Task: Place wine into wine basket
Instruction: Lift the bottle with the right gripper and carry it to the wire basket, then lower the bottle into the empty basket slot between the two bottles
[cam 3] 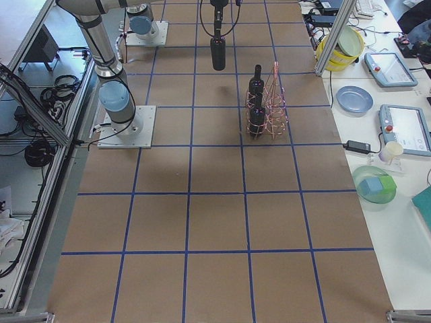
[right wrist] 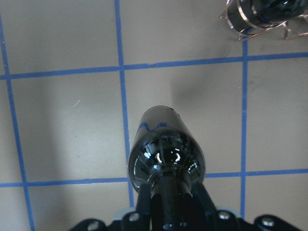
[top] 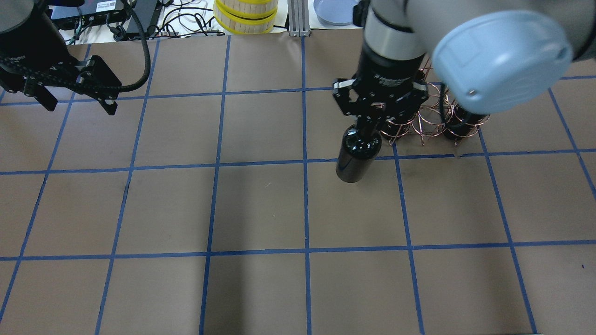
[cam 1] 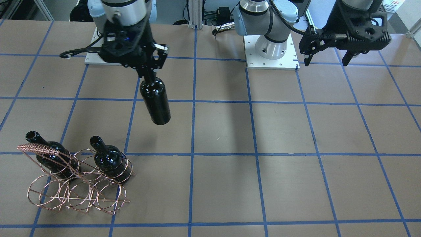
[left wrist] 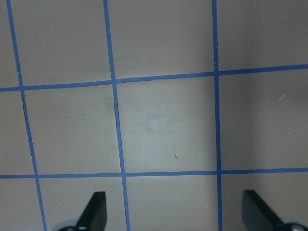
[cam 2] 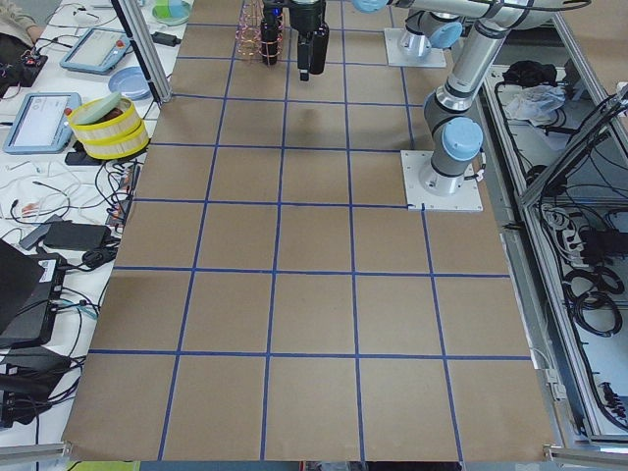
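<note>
My right gripper (cam 1: pixel 148 75) is shut on the neck of the wine (cam 1: pixel 155 100), a glossy near-black bottle that hangs upright, clear above the table. It also shows in the overhead view (top: pixel 357 152) and the right wrist view (right wrist: pixel 166 149). The copper wire wine basket (cam 1: pixel 77 184) stands on the table to the side of the held bottle, with two other black bottles (cam 1: pixel 52 158) (cam 1: pixel 110 161) in its rings. The overhead view shows the basket (top: pixel 430 118) partly hidden behind my right arm. My left gripper (left wrist: pixel 175 211) is open and empty, high over bare table.
The two arm bases (cam 1: pixel 271 49) stand on white plates at the robot's side of the table. Yellow-rimmed bowls (top: pixel 246 14) and a blue plate (top: pixel 335 9) lie beyond the far edge. Tablets and cables lie on the side bench (cam 3: pixel 397 81).
</note>
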`<control>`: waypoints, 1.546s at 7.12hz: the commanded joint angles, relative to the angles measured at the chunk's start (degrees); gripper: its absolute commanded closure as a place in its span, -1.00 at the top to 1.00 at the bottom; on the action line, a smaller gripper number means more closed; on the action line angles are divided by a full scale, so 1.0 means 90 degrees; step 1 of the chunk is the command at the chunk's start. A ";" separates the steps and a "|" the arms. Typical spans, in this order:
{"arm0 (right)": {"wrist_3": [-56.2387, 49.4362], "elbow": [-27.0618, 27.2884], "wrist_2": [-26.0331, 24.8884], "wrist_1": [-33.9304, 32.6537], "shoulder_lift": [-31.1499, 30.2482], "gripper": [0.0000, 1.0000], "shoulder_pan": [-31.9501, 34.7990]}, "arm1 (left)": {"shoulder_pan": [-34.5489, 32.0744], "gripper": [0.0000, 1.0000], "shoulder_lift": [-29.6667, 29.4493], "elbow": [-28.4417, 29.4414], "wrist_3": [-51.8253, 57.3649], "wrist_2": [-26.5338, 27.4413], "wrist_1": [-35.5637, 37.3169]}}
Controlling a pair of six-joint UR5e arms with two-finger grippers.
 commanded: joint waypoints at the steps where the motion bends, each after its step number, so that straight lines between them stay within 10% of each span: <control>1: -0.0824 -0.0525 -0.0010 0.0548 -0.0019 -1.00 -0.1133 | -0.0003 1.00 0.0000 0.0000 -0.0008 -0.0002 0.0000; 11: -0.1949 -0.1513 -0.0371 -0.0322 0.1484 -1.00 -0.1958 | -0.0013 1.00 0.0000 0.0000 -0.0018 -0.0002 0.0000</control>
